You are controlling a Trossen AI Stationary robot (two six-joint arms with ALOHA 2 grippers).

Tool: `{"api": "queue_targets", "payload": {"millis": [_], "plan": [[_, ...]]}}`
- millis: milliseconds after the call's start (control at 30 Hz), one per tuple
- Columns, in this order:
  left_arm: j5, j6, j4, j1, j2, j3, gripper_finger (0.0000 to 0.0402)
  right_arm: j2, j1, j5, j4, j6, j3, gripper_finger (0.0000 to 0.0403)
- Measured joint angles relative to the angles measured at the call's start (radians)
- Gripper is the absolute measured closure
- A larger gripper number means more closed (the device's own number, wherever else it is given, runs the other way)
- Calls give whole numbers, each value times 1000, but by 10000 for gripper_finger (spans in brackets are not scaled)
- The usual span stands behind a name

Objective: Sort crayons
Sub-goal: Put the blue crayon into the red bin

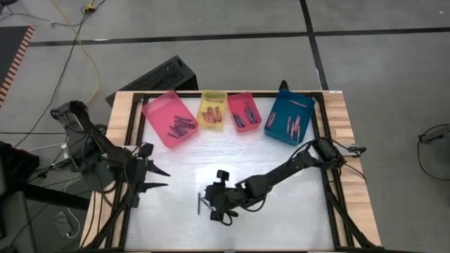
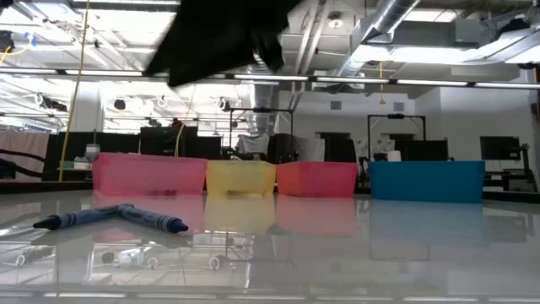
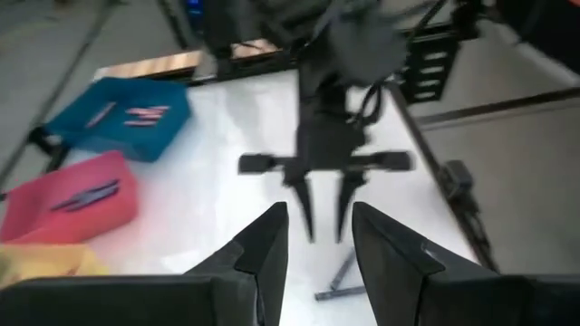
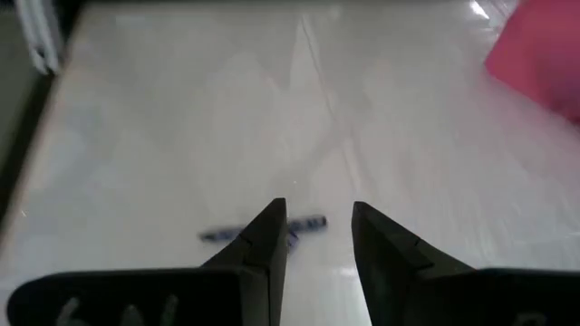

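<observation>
Two dark blue crayons point(image 2: 110, 218) lie flat on the white table, touching in a shallow V; they also show in the high view point(image 1: 201, 204). My right gripper point(image 1: 209, 202) is open just above and beside them. In the right wrist view point(image 4: 317, 217) one blue crayon point(image 4: 308, 223) lies past the fingertips, partly hidden by one finger. My left gripper point(image 1: 160, 177) is open and empty over the table's left part, pointing toward the right gripper point(image 3: 323, 204). Other crayons lie in the pink point(image 1: 169, 119), yellow point(image 1: 212, 110), red point(image 1: 244, 112) and blue point(image 1: 290, 118) trays.
The four trays stand in a row along the table's far edge. A black frame point(image 1: 330, 183) runs round the white surface. A dark slanted box point(image 1: 158, 77) lies beyond the far left corner. Bare table stretches between the trays and both grippers.
</observation>
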Motion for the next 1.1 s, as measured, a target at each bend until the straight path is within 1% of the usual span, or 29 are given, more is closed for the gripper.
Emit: {"api": "queue_targets", "payload": {"millis": [100, 233, 333, 400, 433, 533, 600, 700, 800, 900, 967, 1100], "plan": [[-98, -67, -39, -59, 39, 0, 288, -1, 23, 1, -34, 9, 55, 282], [-221, -156, -55, -110, 117, 0, 288, 0, 77, 1, -36, 17, 68, 282], [-250, -210, -39, -127, 189, 0, 288, 0, 119, 1, -40, 66, 68, 282], [-248, -199, 32, -131, 231, -1, 288, 0, 148, 12, -42, 100, 68, 282], [-231, -173, 91, -132, 246, -1, 288, 0, 162, 31, -43, 118, 68, 282], [-116, -58, 328, -130, 261, -1, 288, 5, 202, 94, -39, 198, 68, 286], [-57, -3, 476, -126, 255, -1, 288, 14, 221, 118, -20, 236, 70, 290], [-49, 46, 603, -124, 235, -1, 288, 55, 240, 141, 0, 263, 81, 297], [-61, 65, 636, -123, 209, 0, 288, 119, 246, 159, -22, 264, 117, 304], [-61, 41, 612, -123, 200, 1, 288, 193, 236, 174, -39, 266, 176, 309], [-62, -1, 569, -126, 200, 1, 288, 250, 220, 182, -44, 266, 232, 311], [-68, -146, 440, -134, 200, 0, 288, 349, 189, 183, -170, 325, 376, 312]]}}
